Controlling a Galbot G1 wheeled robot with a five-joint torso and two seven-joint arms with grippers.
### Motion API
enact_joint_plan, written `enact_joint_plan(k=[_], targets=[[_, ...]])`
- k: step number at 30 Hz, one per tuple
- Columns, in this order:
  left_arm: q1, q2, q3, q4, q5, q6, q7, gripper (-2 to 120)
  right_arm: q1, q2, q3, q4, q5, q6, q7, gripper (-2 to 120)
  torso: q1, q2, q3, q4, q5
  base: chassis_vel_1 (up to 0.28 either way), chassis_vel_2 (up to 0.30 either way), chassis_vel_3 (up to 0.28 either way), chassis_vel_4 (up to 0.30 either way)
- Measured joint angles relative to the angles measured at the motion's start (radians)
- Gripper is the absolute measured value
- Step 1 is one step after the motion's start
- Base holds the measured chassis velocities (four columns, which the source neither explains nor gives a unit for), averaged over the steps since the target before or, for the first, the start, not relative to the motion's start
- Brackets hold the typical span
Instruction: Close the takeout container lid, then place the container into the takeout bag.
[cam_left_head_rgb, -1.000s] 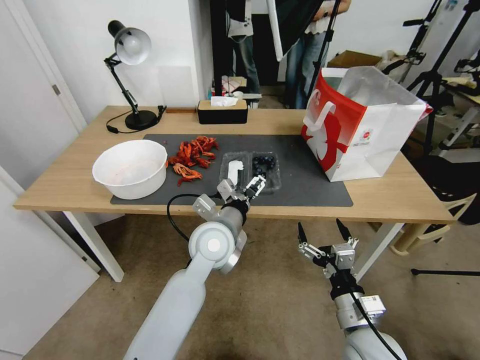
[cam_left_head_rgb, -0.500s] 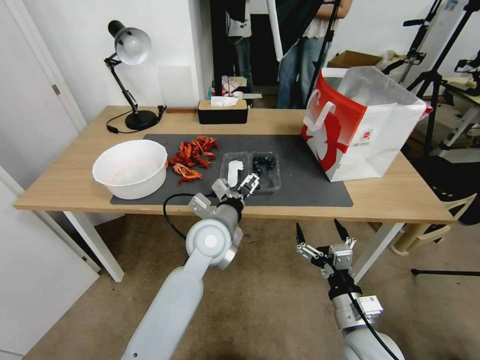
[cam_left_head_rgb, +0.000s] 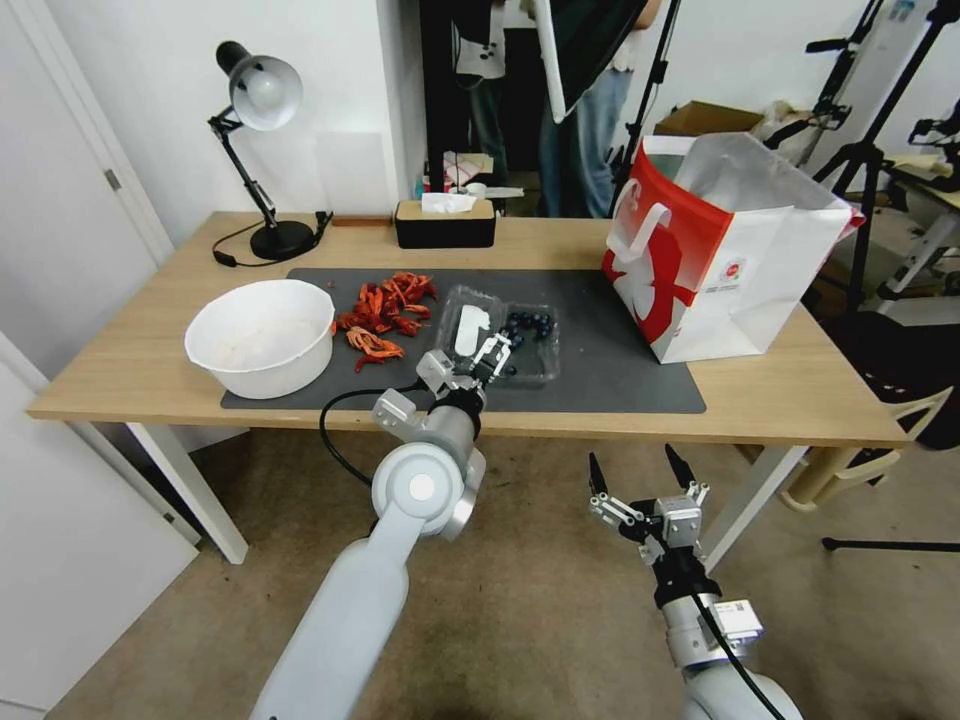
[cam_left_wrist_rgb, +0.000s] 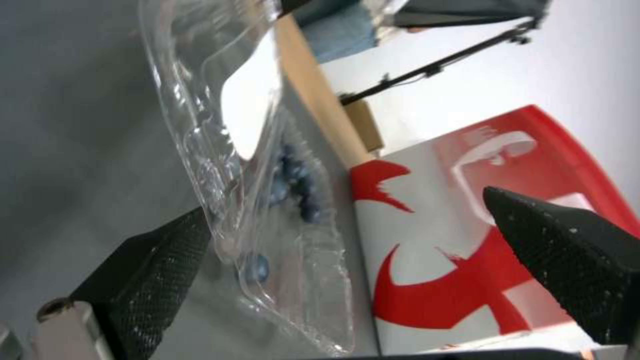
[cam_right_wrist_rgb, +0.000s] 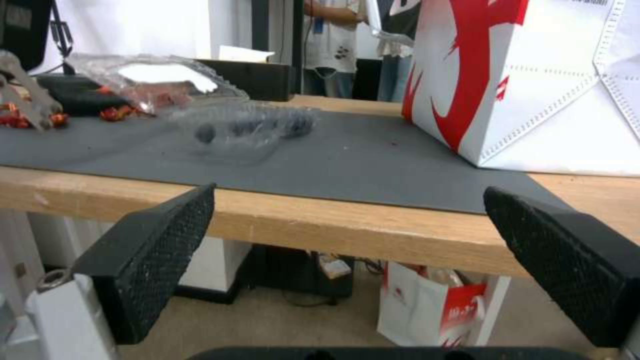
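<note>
the desk (cam_left_head_rgb: 140, 365) runs wide in front of me, with a dark grey mat (cam_left_head_rgb: 600, 340) over its middle. on my right end of the mat stands the takeout bag (cam_left_head_rgb: 730, 255), upright, mouth gaping, red panel turned toward the centre; its open top has free air above it. on my left end sits a round white bowl (cam_left_head_rgb: 262, 335), and i cannot tell what is in it. beside the bowl lies a heap of red shell scraps (cam_left_head_rgb: 385, 312) on the mat.

between the scraps and the bag sits the takeout container (cam_left_head_rgb: 527, 340), its berry half flat on the mat with dark blue berries (cam_left_wrist_rgb: 293, 182) loose inside. the lid (cam_left_head_rgb: 462, 318), with its white sticker, is tilted up off the mat on the hinge, still leaning away from the berries, not shut.

my left gripper (cam_left_head_rgb: 487, 357) reaches over the desk's near edge to the lid; its fingers (cam_left_wrist_rgb: 153, 270) are spread, one lying against the lid's outer face, the other well off toward the bag. bare mat lies between container and bag.

my right gripper (cam_left_head_rgb: 635, 475) is held in front of the desk's near edge, over the floor, fingers (cam_right_wrist_rgb: 157, 250) spread and holding nothing.
</note>
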Motion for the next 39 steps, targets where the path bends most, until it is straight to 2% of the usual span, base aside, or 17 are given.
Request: enact_joint_plan(k=[2, 5, 17, 32, 39], targets=[[0.015, 0.013, 0.023, -0.013, 0.045, -0.013, 0.05, 100, -0.001, 0.001, 0.0, 0.0, -0.001, 0.002, 0.0, 100, 0.0, 0.0, 0.0, 0.0001, 0.0, 0.0, 0.0, 0.0, 0.0], [0.025, 0.02, 0.051, -0.025, 0.098, -0.021, 0.076, 100, -0.003, 0.001, 0.0, 0.0, -0.003, 0.005, -0.001, 100, 0.0, 0.0, 0.0, 0.0001, 0.0, 0.0, 0.0, 0.0, 0.0], [0.021, 0.021, 0.063, -0.014, 0.165, -0.029, 0.109, 100, -0.017, 0.0, -0.003, 0.005, -0.009, 0.011, -0.001, 100, 0.0, 0.0, 0.0, 0.0, 0.0, 0.0, 0.0, 0.0, 0.0], [0.003, 0.01, 0.064, -0.012, 0.157, -0.028, 0.121, 100, -0.019, -0.001, 0.001, 0.003, -0.013, 0.017, -0.001, 100, 0.0, 0.0, 0.0, 0.0, 0.0001, 0.0, 0.0, 0.0, 0.0], [-0.045, 0.015, 0.073, 0.011, 0.126, -0.021, 0.13, 100, -0.015, -0.002, 0.003, 0.003, -0.016, 0.016, 0.0, 100, 0.0, 0.0, 0.0, 0.0, 0.0001, 0.0, 0.0, 0.0, 0.0]])
